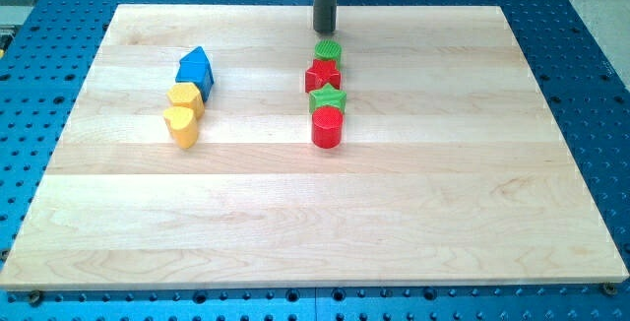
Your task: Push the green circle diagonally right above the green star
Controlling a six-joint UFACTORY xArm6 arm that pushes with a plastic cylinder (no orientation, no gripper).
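wooden board (295, 193) | green circle (328, 50) ridged, round | my tip (326, 32) just above it, holding nothing

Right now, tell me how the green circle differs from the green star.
The green circle is round; the green star is pointed. The circle heads the column at the view's top, just below my tip; the star sits lower, between the red star and red cylinder. Both are green.

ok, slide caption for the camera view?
My tip just above the green circle, topping a column with the green star.
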